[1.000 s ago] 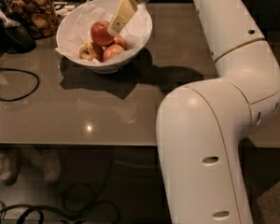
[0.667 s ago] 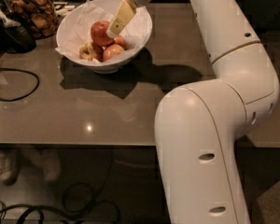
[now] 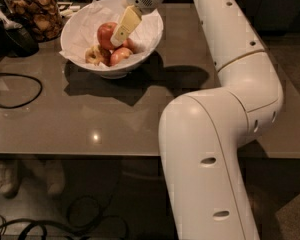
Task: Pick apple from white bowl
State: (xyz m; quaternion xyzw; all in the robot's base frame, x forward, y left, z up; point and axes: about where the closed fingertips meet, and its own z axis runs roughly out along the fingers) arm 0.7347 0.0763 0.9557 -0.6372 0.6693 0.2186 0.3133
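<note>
The white bowl (image 3: 149, 30) stands toward the back of the grey table, lined with crumpled white paper. The large deep red apple (image 3: 105, 33) lies in its middle. Smaller red-yellow apples (image 3: 120, 55) and a pale blemished one (image 3: 94, 55) lie in front of it. My gripper (image 3: 118, 38) reaches down into the bowl from the upper right. Its pale yellow tip lies against the right side of the red apple and hides part of it.
A glass jar of brown snacks (image 3: 35, 11) stands left of the bowl, with a dark object (image 3: 17, 39) beside it. A black cable (image 3: 20, 91) loops on the table's left. My white arm (image 3: 215, 134) fills the right. The table's front edge (image 3: 80, 155) runs across.
The gripper has dropped slightly lower and to the left, closer onto the red apple. The bowl and fruit have not moved.
</note>
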